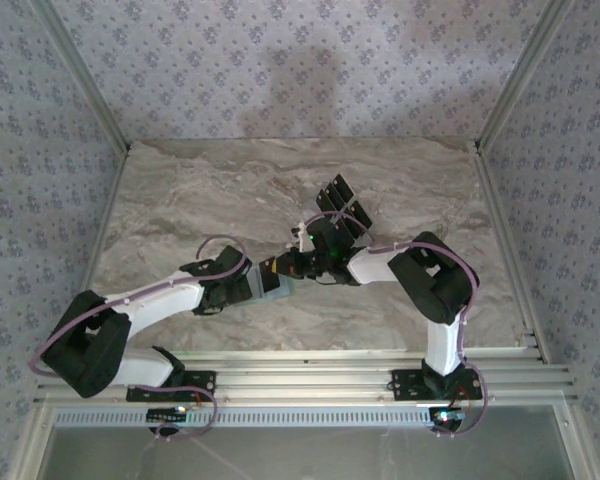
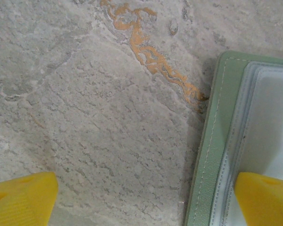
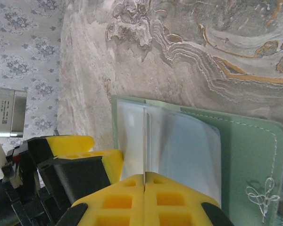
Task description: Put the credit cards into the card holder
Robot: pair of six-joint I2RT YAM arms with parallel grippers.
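The card holder (image 3: 250, 155) lies open on the marble table, pale green with clear sleeves and a small stitched mark near one corner. My right gripper (image 3: 145, 175) is shut on a thin credit card (image 3: 145, 141), seen edge-on, whose far end reaches in among the sleeves. My left gripper (image 2: 144, 197) stands open at the holder's edge. One of its yellow fingers (image 2: 264, 200) is over the sleeve of the card holder (image 2: 212, 141), the other over bare table. In the top view both grippers meet at the card holder (image 1: 280, 288) near the table's middle.
The marble table (image 1: 200, 200) has free room at the back and on both sides. Patterned walls and metal frame posts (image 1: 90, 90) enclose it. The left gripper's finger (image 3: 101, 162) sits close beside my right fingers.
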